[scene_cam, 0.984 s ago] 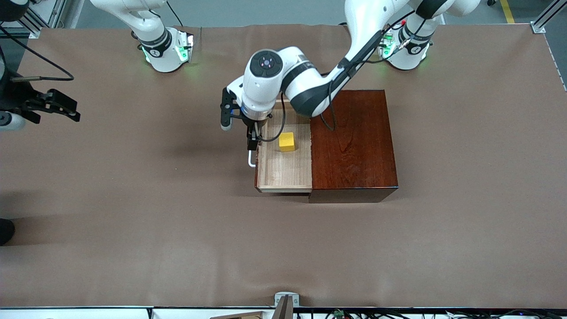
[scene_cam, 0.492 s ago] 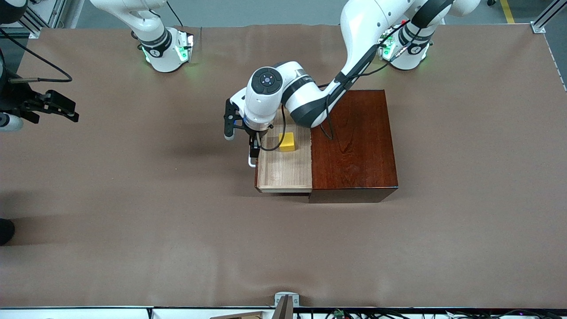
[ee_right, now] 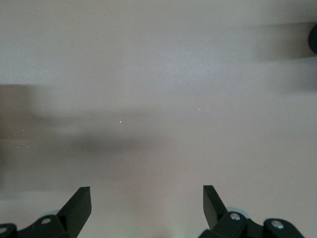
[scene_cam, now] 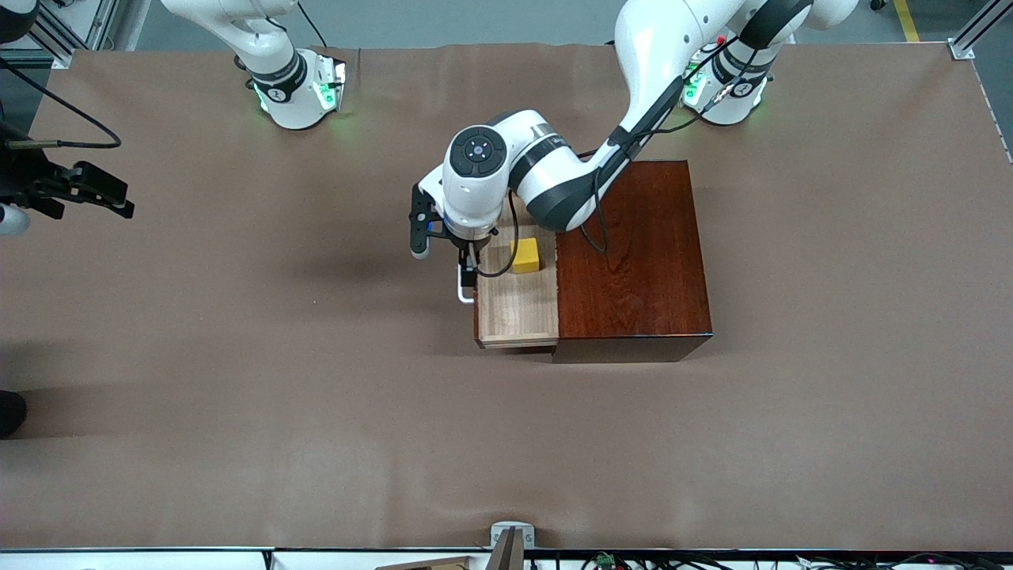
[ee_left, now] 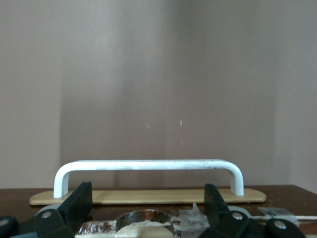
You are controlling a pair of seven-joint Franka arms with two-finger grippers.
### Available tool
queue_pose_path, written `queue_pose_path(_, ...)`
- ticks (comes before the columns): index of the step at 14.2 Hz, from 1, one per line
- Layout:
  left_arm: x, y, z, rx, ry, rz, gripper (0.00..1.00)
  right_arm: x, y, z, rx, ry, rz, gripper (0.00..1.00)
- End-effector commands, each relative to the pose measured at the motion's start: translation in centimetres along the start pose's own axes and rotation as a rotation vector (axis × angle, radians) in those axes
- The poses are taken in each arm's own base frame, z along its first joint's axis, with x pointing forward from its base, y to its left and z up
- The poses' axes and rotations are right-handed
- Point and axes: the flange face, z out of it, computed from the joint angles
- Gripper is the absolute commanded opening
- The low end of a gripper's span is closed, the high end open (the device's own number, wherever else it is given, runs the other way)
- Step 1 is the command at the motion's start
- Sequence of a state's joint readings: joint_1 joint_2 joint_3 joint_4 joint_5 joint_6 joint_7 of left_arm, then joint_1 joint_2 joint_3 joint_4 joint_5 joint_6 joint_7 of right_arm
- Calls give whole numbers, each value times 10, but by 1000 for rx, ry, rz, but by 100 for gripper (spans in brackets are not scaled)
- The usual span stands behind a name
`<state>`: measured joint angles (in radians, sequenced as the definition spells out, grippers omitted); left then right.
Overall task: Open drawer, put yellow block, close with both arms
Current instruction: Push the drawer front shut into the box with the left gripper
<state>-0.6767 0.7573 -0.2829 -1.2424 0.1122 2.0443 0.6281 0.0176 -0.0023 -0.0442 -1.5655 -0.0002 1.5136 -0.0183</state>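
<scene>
The light-wood drawer [scene_cam: 514, 305] stands part-way out of the dark reddish-brown box [scene_cam: 633, 253], on the side toward the right arm's end. The yellow block [scene_cam: 525, 256] lies in the drawer close to the box's edge. My left gripper [scene_cam: 468, 273] is at the drawer's front, right by the white handle [scene_cam: 465, 289]. In the left wrist view the handle [ee_left: 148, 164] spans just past my left gripper [ee_left: 147, 191], which is open with nothing between its fingers. My right gripper [scene_cam: 103, 194] waits open over bare table at the right arm's end; in its wrist view the right gripper [ee_right: 147, 193] shows tabletop and part of a black round object at the right edge.
The brown table cover [scene_cam: 316, 412] stretches wide around the box. The two green-lit arm bases [scene_cam: 297, 91] [scene_cam: 724, 87] stand along the edge farthest from the front camera. A small metal bracket [scene_cam: 510, 538] sits at the nearest edge.
The drawer has slid partly back into the box, carrying the yellow block with it. My left gripper moved with the drawer front toward the box. The right gripper barely drifted.
</scene>
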Motion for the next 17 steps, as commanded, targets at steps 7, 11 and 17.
queue_pose_path(7,-65,-22,-26,12,-311,-25,100,-13,16,-12,14,4,46,100)
queue_pose_path(11,-93,-32,-26,-9,-424,-47,100,-15,11,-16,14,13,115,100)
queue_pose_path(17,-99,-34,-29,-48,-418,-80,100,-15,2,-13,11,-6,60,100)
